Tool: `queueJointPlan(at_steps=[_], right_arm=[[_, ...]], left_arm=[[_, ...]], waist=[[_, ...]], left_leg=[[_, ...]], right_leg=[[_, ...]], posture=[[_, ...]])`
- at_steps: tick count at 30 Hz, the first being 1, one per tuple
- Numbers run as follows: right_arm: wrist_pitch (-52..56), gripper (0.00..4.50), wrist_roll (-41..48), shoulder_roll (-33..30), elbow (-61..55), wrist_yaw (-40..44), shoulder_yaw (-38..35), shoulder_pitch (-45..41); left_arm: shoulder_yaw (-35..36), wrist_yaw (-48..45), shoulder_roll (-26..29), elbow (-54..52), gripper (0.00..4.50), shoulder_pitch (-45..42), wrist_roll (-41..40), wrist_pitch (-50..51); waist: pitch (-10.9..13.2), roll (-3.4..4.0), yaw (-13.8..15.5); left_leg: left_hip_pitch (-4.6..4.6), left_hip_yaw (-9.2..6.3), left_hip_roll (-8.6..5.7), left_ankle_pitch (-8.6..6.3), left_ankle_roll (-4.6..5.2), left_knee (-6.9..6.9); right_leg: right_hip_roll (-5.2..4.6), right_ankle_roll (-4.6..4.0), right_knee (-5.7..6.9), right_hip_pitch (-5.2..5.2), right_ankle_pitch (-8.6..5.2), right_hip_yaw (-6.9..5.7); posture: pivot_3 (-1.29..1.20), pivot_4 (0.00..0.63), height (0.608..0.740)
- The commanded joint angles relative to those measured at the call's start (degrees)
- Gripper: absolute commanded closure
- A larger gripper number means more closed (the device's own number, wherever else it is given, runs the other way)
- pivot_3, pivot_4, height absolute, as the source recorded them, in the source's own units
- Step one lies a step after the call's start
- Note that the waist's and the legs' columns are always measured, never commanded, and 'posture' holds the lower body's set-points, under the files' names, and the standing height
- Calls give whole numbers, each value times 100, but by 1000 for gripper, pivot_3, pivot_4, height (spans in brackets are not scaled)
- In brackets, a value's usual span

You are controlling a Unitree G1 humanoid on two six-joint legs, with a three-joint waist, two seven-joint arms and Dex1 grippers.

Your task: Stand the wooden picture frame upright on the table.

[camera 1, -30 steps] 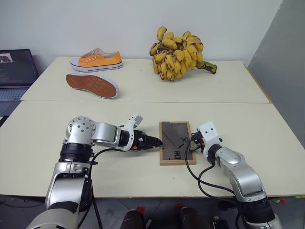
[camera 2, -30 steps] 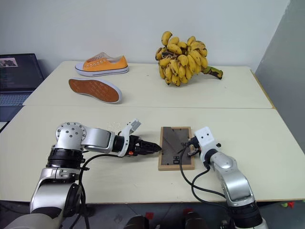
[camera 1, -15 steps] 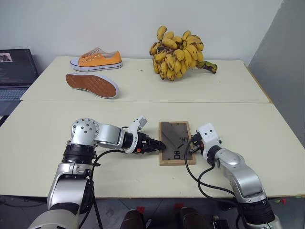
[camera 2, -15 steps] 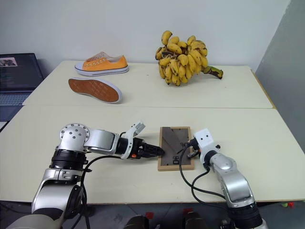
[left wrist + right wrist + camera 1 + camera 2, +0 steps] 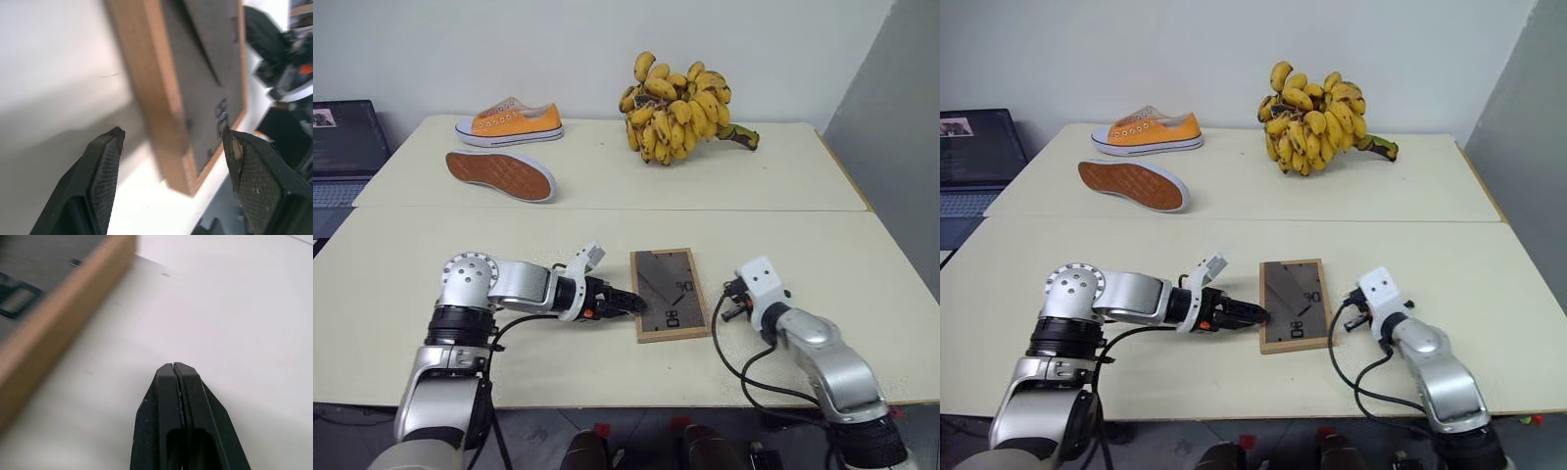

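frame: small rectangular light-wood picture frame (image 5: 670,293) lies flat, dark grey back up, on cream-beige surface (image 5: 607,176) betw. both hands
L hand (image 5: 640,305): fingers wide, straddling frame's near-left edge
R hand (image 5: 732,299): fingers pressed together, just beside frame, apart
tip: close on edge squarely, lift slow (stand flap should swing out)

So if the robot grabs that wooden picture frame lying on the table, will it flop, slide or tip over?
The wooden picture frame looks rigid: straight wood edges and a flat dark back, so it probably won't flop. Lying face down on the smooth table, it may well slide if nudged sideways. Once stood up, it seems thin enough to tip easily unless its back flap props it.
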Motion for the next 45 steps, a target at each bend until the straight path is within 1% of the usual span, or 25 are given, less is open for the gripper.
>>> queueJointPlan(at_steps=[1,3,4,7,8,12,15,17,20,23,25,28,29,32,33,34,37,42,45], right_arm=[[-157,4500,82,-227,-155,174,-293,155],[-218,4500,100,-285,-101,220,-322,187],[-245,4500,95,-290,-65,229,-317,184],[-304,4500,72,-266,17,241,-297,166],[-319,4500,58,-245,48,235,-273,148],[-317,4500,36,-115,53,178,-184,98],[-343,4500,12,-102,25,174,-182,170],[-371,4500,10,-119,10,176,-205,246],[-423,4500,15,-163,-8,184,-279,400],[-495,4500,24,-182,8,184,-338,549],[-534,4500,16,-173,37,177,-346,601],[-566,4500,-10,-140,65,162,-297,621],[-567,4500,-18,-133,69,162,-266,613],[-569,4500,-47,-123,62,156,-190,586],[-559,4500,-47,-119,43,154,-181,582],[-539,4500,-44,-114,16,150,-175,580],[-487,4500,-34,-88,-70,129,-148,571],[-313,4500,13,31,-277,48,-41,501],[65,4500,181,357,-630,-67,100,371]], left_arm=[[-616,-890,481,-194,1097,-707,1625,-413],[-779,-1515,406,245,1097,-1208,2449,-1161],[-767,-1714,250,520,1097,-1430,2742,-1435],[-579,-2133,-243,1067,1097,-1800,3160,-1638],[-524,-2144,-440,1067,1097,-1782,3240,-1588],[161,-1326,-1352,432,1097,-846,3043,-249],[557,-661,-1580,27,1097,-187,2335,43],[731,-191,-1588,-245,1097,120,1784,43],[943,439,-1334,-487,1097,378,1048,43],[1221,862,-1134,-393,1097,293,756,43],[1226,1063,-1032,-256,1097,206,552,43],[1053,1388,-945,-170,1097,224,35,43],[936,1532,-924,-190,1097,288,-263,-3],[176,2146,-655,-519,1097,690,-1734,-625],[-13,2254,-581,-656,1097,813,-2017,-799],[-133,2290,-543,-786,1097,930,-2144,-920],[-317,2282,-511,-1038,1097,1182,-2181,-1178],[-416,2360,-514,-1107,1097,1237,-2181,-1437],[-380,2537,-563,-1039,1097,1271,-2181,-1560]], waist=[[1,1,0],[6,-1,11],[7,-2,15],[8,-4,42],[8,-4,48],[5,-1,21],[-5,7,19],[-6,8,33],[-7,5,49],[-6,-1,52],[-6,-1,49],[-6,0,50],[-6,-1,50],[-8,-2,47],[-8,-2,45],[-9,-3,47],[-11,-5,79],[-12,-4,110],[-13,-4,114]], left_leg=[[0,0,0,3,-5,-1],[1,1,-5,12,-19,-2],[-1,1,-5,17,-24,-2],[-8,1,-8,19,-23,-2],[-12,1,-7,19,-22,-4],[-22,8,-6,13,-17,-6],[-25,2,4,10,-17,-15],[-13,0,5,10,-17,-24],[-5,-4,2,10,-17,-14],[-1,-4,-1,10,-17,-7],[1,-5,-1,10,-17,-8],[2,-7,-1,13,-17,-5],[2,-7,-1,13,-18,-4],[2,-6,-1,13,-18,-2],[2,-5,0,13,-18,-3],[2,-5,1,13,-18,-5],[2,-5,0,13,-19,-4],[8,-3,-1,14,-19,-2],[8,-3,-1,15,-20,-2]], right_leg=[[0,0,-1,0,0,0],[-1,4,-6,0,-2,1],[-1,10,-11,-2,-5,0],[-3,23,-37,5,1,1],[-3,28,-57,9,7,0],[-8,8,-70,10,20,8],[-2,-1,-63,0,16,2],[-4,-5,-61,9,13,1],[-9,-4,-62,28,13,-4],[-11,7,-63,34,18,-4],[-9,10,-62,34,17,-5],[-8,17,-62,35,17,-6],[-8,18,-62,35,19,-5],[-9,16,-63,36,22,-3],[-9,14,-63,36,23,-2],[-10,14,-63,35,24,0],[-11,13,-63,37,24,-2],[-9,13,-63,39,24,-2],[-9,13,-63,40,24,-1]], posture=[[0,150,740],[0,150,740],[0,150,740],[0,150,740],[0,150,740],[0,150,740],[0,150,740],[0,150,740],[0,150,740],[0,150,740],[0,150,740],[0,150,740],[0,150,740],[0,150,740],[0,150,740],[0,150,740],[0,150,740],[0,150,740],[0,150,740]])
